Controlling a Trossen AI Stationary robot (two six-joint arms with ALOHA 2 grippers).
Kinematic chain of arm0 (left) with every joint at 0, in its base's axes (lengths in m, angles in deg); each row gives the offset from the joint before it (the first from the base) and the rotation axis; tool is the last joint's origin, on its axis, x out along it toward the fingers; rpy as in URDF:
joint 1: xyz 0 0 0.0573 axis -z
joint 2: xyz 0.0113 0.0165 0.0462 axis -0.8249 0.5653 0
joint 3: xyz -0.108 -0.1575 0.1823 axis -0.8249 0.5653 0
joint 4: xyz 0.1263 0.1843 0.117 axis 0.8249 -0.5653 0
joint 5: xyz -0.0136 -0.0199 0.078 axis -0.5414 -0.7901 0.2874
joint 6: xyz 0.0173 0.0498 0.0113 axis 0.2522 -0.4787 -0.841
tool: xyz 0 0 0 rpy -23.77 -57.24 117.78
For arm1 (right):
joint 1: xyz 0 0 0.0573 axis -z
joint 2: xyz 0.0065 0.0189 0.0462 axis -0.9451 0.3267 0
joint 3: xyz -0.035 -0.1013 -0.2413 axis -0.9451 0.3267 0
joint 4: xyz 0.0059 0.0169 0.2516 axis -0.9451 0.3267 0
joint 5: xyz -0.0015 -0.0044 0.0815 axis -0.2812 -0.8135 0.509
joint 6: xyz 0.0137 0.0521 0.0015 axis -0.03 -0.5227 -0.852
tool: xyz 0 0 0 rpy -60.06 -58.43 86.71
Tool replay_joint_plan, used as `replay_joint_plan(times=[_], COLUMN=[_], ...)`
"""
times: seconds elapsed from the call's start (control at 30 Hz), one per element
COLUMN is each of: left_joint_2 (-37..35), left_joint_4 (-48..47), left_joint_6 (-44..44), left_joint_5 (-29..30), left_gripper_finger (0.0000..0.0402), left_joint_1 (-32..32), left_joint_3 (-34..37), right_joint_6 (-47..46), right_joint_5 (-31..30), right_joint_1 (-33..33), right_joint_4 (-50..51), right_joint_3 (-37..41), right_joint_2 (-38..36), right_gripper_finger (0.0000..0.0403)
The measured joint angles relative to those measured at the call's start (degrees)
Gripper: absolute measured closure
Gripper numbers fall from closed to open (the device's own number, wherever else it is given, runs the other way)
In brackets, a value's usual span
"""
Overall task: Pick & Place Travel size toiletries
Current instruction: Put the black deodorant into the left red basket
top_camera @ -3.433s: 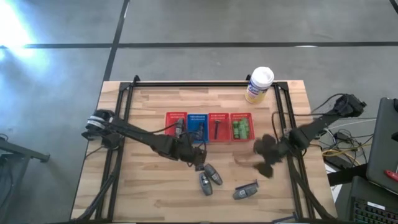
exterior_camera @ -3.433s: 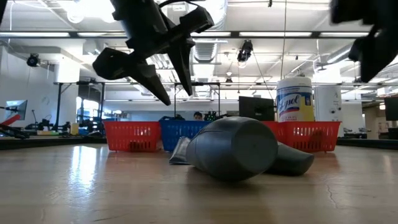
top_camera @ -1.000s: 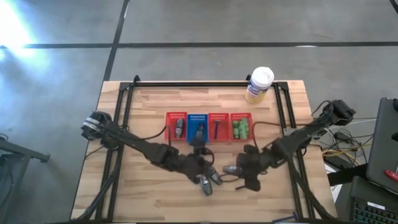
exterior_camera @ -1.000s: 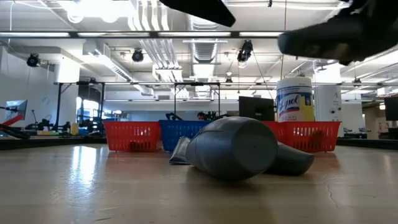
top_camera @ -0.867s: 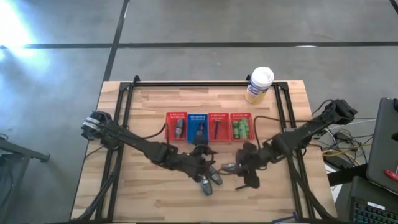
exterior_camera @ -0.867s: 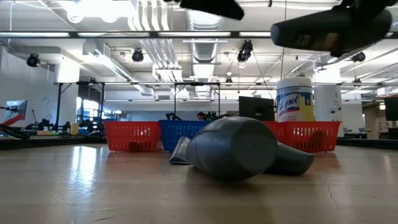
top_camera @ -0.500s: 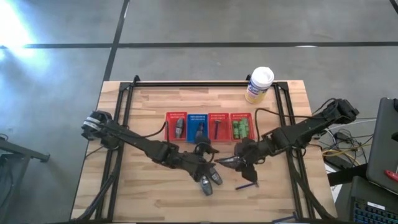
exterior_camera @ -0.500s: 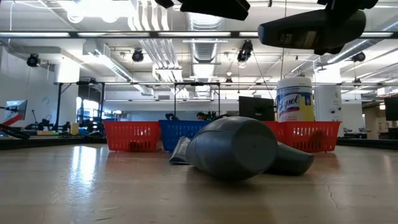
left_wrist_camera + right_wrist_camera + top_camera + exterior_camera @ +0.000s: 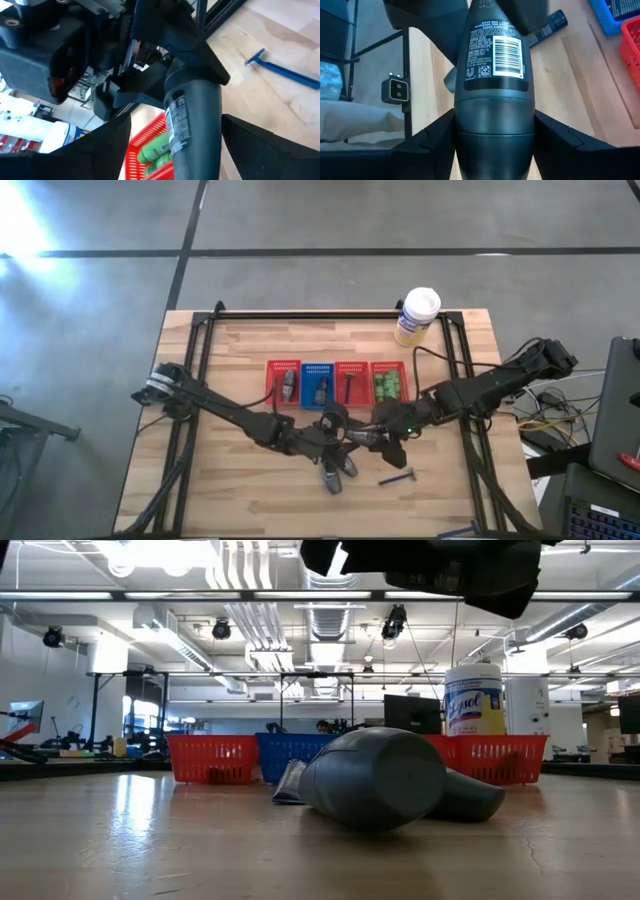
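- Handover geometry: one grey tube [image 9: 494, 75] hangs in the air between both end effectors, over the tabletop [image 9: 240, 490] near its middle, at 6 o'clock from the basket row.
- Long axis of the tube runs roughly 9 to 3 o'clock in the high view. Left end effector [image 9: 340, 430] is at the 9 o'clock end, right end effector [image 9: 381, 437] at the 3 o'clock end, the two almost nose to nose.
- Right end effector: clenched on the tube, both fingers [image 9: 432, 145] pressed against its sides at the cap end.
- Left end effector: fingers [image 9: 102, 150] straddle the other end with a gap on at least one side, so it reads as released. My judgement, not certain.
- Neither arm is nearer; both are at the tube. The next move turns on which one carries it toward 12 o'clock.
- Tube look: dark grey, rounded body, printed label with barcode, a seam ring above the cap. Smooth and hard, so probably slippery.
- Targets at 12 o'clock: red basket [image 9: 283, 366], blue basket [image 9: 318, 366], two more red ones; the right-most holds green bottles [image 9: 388, 388].
- Loose on the tabletop: two grey tubes [image 9: 336, 471] at 6 o'clock from the left end effector, blue razor [image 9: 397, 477] at 6 o'clock from the right one.
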Motion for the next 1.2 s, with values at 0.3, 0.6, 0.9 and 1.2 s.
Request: replay_joint_plan(times=[0.3, 0.6, 0.9, 1.2], left_joint_2=[0.00, 0.00, 0.07, 0.07], left_joint_4=[1.61, 2.41, 1.95, 1.93], left_joint_6=[-0.63, -5.00, -7.82, -9.11], left_joint_5=[-1.11, -1.95, -2.26, -1.52], left_gripper_finger=[0.0152, 0.0163, 0.0217, 0.0227], left_joint_1=[-0.15, -0.28, 0.09, 0.52], left_joint_3=[-0.55, -0.28, -1.07, -1.14], right_joint_6=[0.17, 0.00, -0.74, -0.77], right_joint_5=[0.20, 4.67, 7.41, 8.66], right_joint_1=[0.66, 0.66, 1.44, 3.01], right_joint_4=[-2.56, -5.66, -5.94, -5.92], right_joint_3=[-0.44, -0.44, -0.48, -0.48], right_joint_2=[-1.29, -1.64, -1.79, -1.79], right_gripper_finger=[0.0200, 0.0205, 0.0205, 0.0204])
